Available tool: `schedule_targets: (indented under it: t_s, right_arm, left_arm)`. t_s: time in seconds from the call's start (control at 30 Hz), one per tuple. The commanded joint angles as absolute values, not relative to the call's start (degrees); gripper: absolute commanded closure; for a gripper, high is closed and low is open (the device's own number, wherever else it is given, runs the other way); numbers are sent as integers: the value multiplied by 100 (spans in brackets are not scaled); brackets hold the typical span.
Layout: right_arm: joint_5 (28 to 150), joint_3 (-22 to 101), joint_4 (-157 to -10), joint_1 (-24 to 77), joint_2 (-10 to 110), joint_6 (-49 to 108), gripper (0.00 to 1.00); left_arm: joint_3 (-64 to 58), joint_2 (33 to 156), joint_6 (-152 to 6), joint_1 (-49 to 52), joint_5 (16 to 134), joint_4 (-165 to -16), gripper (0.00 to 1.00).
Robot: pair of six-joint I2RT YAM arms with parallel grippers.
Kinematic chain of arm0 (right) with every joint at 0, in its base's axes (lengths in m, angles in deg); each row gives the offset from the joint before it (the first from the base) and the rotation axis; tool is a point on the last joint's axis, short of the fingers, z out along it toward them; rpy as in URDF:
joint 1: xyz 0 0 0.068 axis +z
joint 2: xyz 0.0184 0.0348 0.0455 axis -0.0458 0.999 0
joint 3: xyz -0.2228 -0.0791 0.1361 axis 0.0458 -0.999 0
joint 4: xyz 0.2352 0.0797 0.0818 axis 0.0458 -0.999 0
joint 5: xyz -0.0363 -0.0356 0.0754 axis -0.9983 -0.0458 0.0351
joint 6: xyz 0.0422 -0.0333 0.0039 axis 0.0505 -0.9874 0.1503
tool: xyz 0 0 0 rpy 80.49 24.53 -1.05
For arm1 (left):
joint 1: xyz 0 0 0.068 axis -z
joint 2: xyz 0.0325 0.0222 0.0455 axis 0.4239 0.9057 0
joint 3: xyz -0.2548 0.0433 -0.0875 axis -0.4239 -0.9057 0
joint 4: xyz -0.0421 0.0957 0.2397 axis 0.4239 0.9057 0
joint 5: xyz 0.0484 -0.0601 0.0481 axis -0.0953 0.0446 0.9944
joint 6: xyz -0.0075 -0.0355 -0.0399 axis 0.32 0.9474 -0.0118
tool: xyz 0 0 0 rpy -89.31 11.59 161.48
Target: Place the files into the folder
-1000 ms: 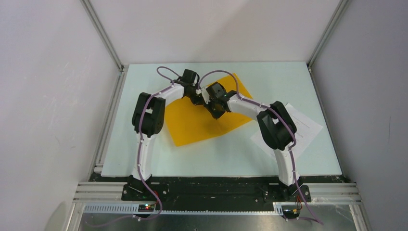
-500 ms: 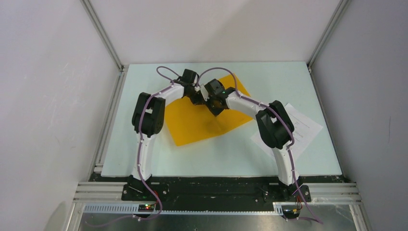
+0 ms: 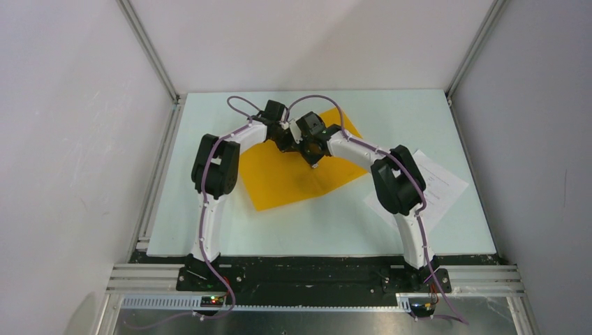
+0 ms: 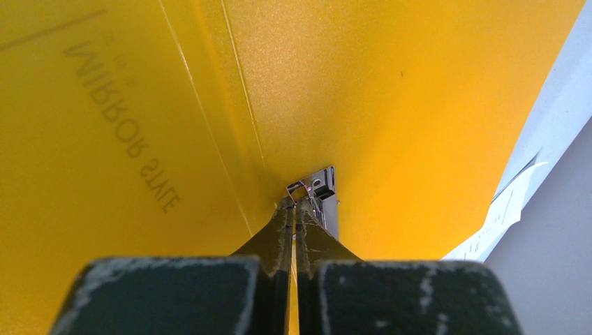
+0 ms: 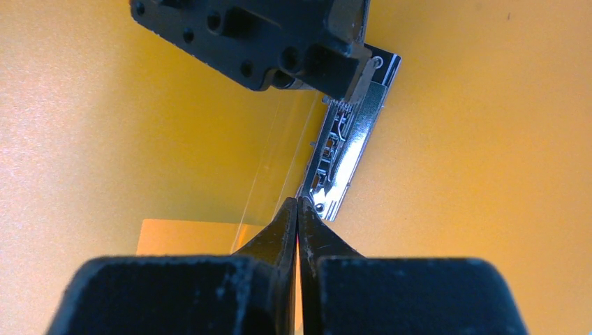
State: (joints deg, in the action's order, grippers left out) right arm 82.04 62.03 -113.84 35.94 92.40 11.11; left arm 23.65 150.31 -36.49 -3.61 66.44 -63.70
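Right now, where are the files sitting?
In the top view the files lie flat on the table's right side, just right of the orange folder, partly hidden under the right arm's elbow.

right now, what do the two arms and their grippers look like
The left arm and right arm have white tube links, bulky black joints and a purple cable strapped along each. The left gripper and right gripper are dark and tapered, on scuffed black blocks.

Folder [image 3: 279, 181]: orange-yellow, faint grey lettering (mirror-reversed as seen). Files [image 3: 443, 183], at right: white with fine black print. Table [image 3: 391, 118]: pale blue-white. Metal clip [image 5: 345, 150]: silver.
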Motion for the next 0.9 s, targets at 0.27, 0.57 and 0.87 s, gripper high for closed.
schedule_targets:
  t_s: [0.27,0.57,0.87]
  right_arm:
    - [8260,6208,-11474,3556,9462,948,97]
    - [8208,6102,-11720,3559,9526,855,93]
    - [8151,5850,-11829,3554,9521,785,93]
  left_arm:
    - [2403,15105,-3871,-336,6842,-5945,100]
    - [2404,15097,-3879,-337,6837,-5945,100]
    - [2409,15110,-3880,-335,6844,-5945,100]
